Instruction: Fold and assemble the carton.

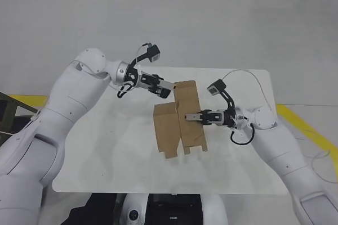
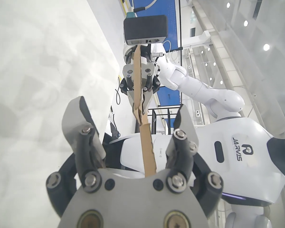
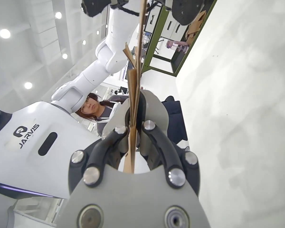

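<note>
Left wrist view: my left pincer (image 2: 130, 107) is standing wide open. Its two fingers (image 2: 85, 119) are straddling the thin edge of the flattened carton (image 2: 148, 148), with a clear gap on either side, so they are not pressing on the cardboard. Farther along that same edge, my right pincer (image 2: 138, 106) is facing me and biting down on the board.

In the right wrist view, the right pincer (image 3: 135, 103) is pressed together and pinching the carton (image 3: 139, 36) between its fingertips. The layered brown sheets are running straight out from between them. Beyond, the dark pads (image 3: 187, 3) of the left pincer are hanging apart on both sides of the cardboard.

From the top view, the left pincer (image 1: 170, 88) is sitting at the carton's far edge, coming in from the left. The right pincer (image 1: 187, 117) is reaching in from the right and gripping the middle of the right-hand panel. The carton (image 1: 177, 121) is showing its broad brown face upward as two panels side by side. The right panel is reaching farther away than the left, and the notched flaps are pointing toward the near side. It is sitting over the middle of the white worktop (image 1: 101, 146). Both wrist views are showing open space between the cardboard and the worktop surface (image 3: 239, 96).
</note>
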You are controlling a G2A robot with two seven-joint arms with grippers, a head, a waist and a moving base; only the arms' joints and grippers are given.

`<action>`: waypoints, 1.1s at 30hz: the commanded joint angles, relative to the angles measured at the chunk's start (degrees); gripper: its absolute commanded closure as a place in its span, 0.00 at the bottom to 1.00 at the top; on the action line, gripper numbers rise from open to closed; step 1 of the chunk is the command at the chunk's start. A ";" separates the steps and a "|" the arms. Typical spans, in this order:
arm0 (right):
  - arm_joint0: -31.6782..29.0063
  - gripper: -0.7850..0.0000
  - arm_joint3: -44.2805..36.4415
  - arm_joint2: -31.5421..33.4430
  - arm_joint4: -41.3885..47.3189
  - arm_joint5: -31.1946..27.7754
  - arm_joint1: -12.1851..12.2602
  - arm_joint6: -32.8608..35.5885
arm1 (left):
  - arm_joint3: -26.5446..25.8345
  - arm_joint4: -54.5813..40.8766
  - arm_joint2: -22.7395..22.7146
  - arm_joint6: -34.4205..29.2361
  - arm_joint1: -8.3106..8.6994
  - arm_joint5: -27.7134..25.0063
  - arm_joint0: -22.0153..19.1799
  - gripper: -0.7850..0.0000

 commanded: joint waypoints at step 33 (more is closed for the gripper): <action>-12.77 1.00 -9.09 6.96 -9.18 0.62 0.82 -30.82 | 1.50 -4.33 -5.53 5.80 0.65 -3.92 8.08 0.00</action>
